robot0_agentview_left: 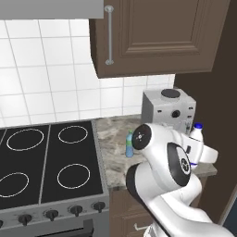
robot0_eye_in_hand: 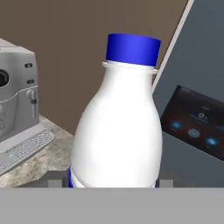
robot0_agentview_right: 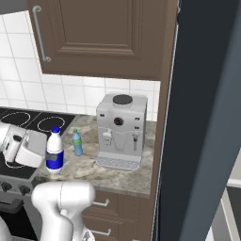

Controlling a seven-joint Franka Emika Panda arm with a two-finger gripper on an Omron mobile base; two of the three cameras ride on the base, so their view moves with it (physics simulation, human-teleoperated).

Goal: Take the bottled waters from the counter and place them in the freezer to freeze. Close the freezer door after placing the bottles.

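**White bottle in the jaws at the counter's edge**

Filling the hand view, the white bottle (robot0_eye_in_hand: 117, 127) with its blue cap stands upright between the finger tips, which flank its base, so the gripper (robot0_eye_in_hand: 114, 183) appears clenched on it low down, around the dark-blue label. That low, level hold probably keeps the bottle vertical for carrying to the freezer.

Using the coffee machine (robot0_agentview_right: 120, 129) as landmark: the white bottle (robot0_agentview_right: 55, 151) sits well to its left at the counter (robot0_agentview_right: 113, 174) front edge, whether lifted or resting I cannot tell. The slim blue-green bottle (robot0_agentview_right: 76, 142) stands between them, nearer the machine, untouched.

The right base view shows the hand beside the bottle, while the left base view hides most of it behind the arm, leaving cap and shoulder (robot0_agentview_left: 196, 134). The hand view alone reveals the freezer door (robot0_eye_in_hand: 197, 109) with its display panel, just behind the bottle.
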